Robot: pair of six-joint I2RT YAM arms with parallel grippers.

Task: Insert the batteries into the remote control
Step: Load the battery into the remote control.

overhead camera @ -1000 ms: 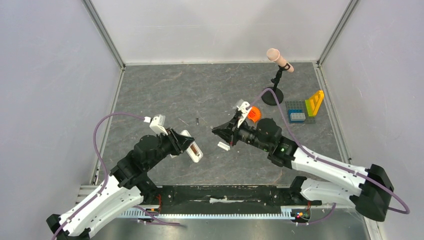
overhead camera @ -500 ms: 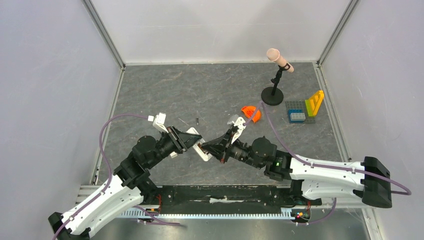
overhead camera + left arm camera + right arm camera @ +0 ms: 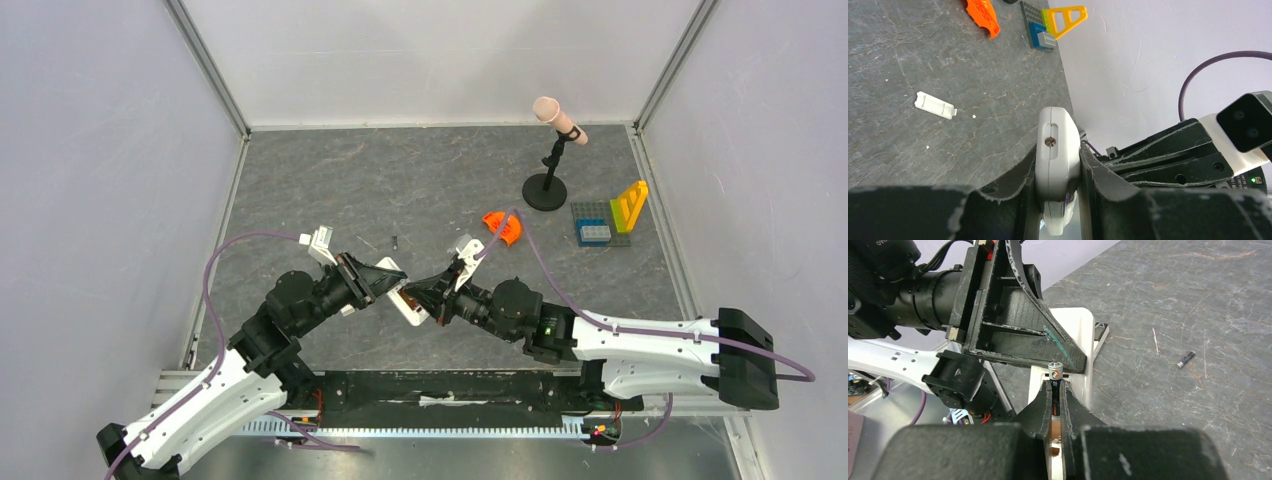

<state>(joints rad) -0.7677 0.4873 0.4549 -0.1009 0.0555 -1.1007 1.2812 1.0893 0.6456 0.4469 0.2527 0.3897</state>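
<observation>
Left gripper (image 3: 1058, 167) clamped on remote control (image 3: 1057, 145) by its long sides, between the arms. Remote: rigid, light, smooth plastic; side grip looks sound. Right gripper (image 3: 1056, 390) pinched on battery (image 3: 1055, 371), tip touching or just beside remote. Battery hard, slick, probably rolls; hold mid-body. Spare battery (image 3: 1186, 359) loose on table (image 3: 1198, 300).

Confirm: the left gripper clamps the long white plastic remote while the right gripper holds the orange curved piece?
No: the right gripper holds a thin dark cylindrical battery, per the right wrist view. The left gripper does clamp the long white plastic remote.
</observation>
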